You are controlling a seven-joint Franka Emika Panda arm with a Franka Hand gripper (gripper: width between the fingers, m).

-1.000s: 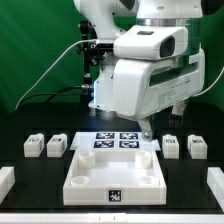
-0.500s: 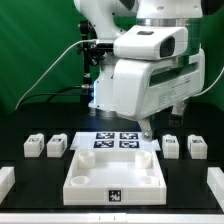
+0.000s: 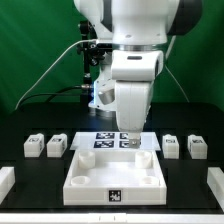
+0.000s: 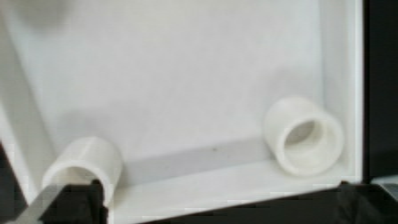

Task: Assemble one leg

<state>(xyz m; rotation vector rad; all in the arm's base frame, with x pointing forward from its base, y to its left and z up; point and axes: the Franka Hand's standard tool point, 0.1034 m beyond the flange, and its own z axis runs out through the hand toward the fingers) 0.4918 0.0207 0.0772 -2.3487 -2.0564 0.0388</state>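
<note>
Four small white legs with tags stand in a row on the black table: two at the exterior view's left and two at its right. The large white tray-like part lies in the middle at the front. My gripper hangs over the tray's back rim, pointing down. In the wrist view the gripper is open and empty, its dark fingers at the picture's edges. Below it lies the tray's inner floor with two round sockets.
The marker board lies just behind the tray, partly covered by my gripper. White parts sit at the front corners of the table, at the exterior view's left and right. A green backdrop and cables stand behind the arm.
The wrist has turned and the hand has swung toward the exterior view's left, from beside the marker board's right end to over the tray's back rim. The parts have not moved.
</note>
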